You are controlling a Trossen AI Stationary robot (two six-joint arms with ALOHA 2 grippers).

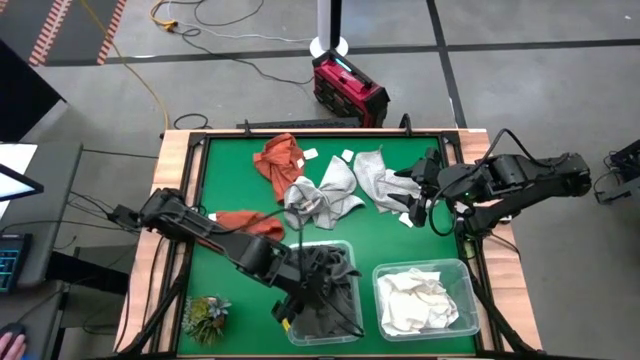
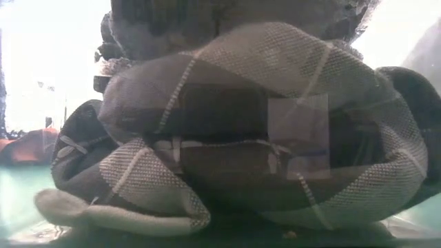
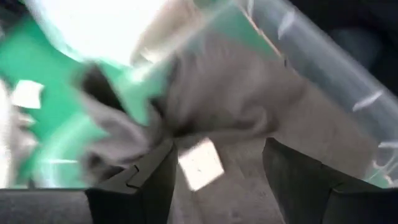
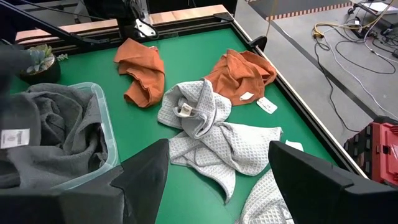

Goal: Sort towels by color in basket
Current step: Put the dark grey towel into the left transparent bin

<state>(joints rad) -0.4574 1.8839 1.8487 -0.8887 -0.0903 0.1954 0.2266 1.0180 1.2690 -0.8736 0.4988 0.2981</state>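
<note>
Towels (image 4: pixel 205 124), waffle-woven and crumpled, lie on green felt; both arms' jaws apart.

Left dark two-finger gripper (image 1: pixel 312 290) reaching forward and down, fingers (image 3: pixel 146 186) spread apart. Right dark two-finger gripper (image 1: pixel 412 195) extended leftward, fingers (image 4: pixel 146 177) wide.

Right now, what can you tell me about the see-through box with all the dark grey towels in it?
The clear plastic bin sits at the table's near edge, left of a matching bin holding white towels. It is upright, rectangular, with thin see-through walls and a rounded rim. Dark grey towels fill it in a rumpled heap rising above the rim; one shows a small white tag. The left gripper hangs open over the heap. The bin rests on the green mat.
</note>
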